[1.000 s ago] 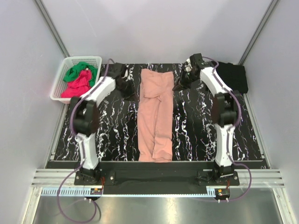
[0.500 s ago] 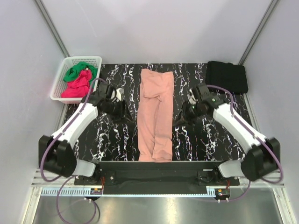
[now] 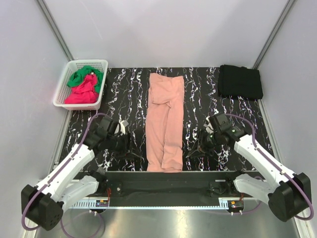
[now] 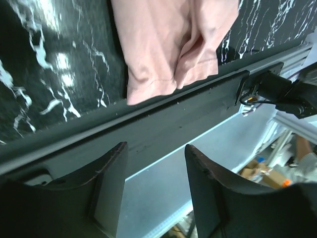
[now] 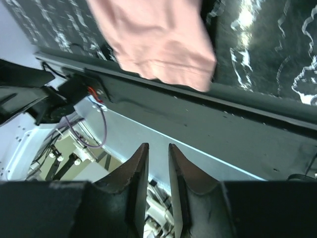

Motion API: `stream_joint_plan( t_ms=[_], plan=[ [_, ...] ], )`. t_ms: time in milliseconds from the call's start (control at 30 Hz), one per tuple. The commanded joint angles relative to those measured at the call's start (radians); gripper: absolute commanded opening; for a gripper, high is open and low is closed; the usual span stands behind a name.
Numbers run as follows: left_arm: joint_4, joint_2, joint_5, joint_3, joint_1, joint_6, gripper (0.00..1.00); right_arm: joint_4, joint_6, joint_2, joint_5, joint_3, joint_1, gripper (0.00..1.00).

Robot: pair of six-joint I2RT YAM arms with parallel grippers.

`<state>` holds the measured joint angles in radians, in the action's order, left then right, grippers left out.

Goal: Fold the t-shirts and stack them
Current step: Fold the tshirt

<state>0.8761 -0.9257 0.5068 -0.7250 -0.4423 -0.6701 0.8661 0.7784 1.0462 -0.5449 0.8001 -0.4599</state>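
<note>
On the black, white-veined marble-pattern tabletop (image 3: 124,104), the salmon-pink cloth t-shirt (image 3: 166,119) lay as a long narrow strip down the middle, its sides already folded in and its hem at the near edge. Within the last second the left gripper (image 4: 153,148) and right gripper (image 5: 156,146) had swung from the collar end back to flank that hem. The left gripper's jaws stood wide apart and empty. The right gripper's were narrowly parted and also empty. By my judgement, both were lining up to pinch the hem corners for the end-to-end fold.
</note>
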Motion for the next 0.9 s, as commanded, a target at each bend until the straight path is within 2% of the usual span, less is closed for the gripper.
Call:
stream_joint_plan(
  t_ms=[0,200,367,467,600,733,867],
  plan=[
    [-0.064,0.056,0.016,0.061,-0.029,-0.128,0.54,-0.021,0.039,-0.046,-0.050,-0.076,-0.013,0.29],
    [-0.087,0.062,0.030,0.130,-0.035,-0.128,0.57,-0.021,0.134,-0.114,-0.033,-0.139,-0.034,0.31],
    [-0.129,0.057,0.052,0.173,-0.036,-0.135,0.59,-0.047,0.202,-0.141,0.011,-0.168,-0.098,0.31],
    [-0.147,0.018,0.070,0.205,-0.036,-0.144,0.59,-0.125,0.239,-0.108,-0.021,-0.209,-0.118,0.32],
    [-0.163,-0.018,0.064,0.216,-0.036,-0.155,0.59,-0.131,0.259,-0.049,0.052,-0.182,-0.187,0.32],
    [-0.216,-0.061,0.096,0.236,-0.038,-0.177,0.59,-0.218,0.280,0.020,0.023,-0.229,-0.203,0.33],
    [-0.229,-0.102,0.101,0.222,-0.046,-0.171,0.59,-0.248,0.303,0.018,0.057,-0.251,-0.217,0.36]
  ],
)
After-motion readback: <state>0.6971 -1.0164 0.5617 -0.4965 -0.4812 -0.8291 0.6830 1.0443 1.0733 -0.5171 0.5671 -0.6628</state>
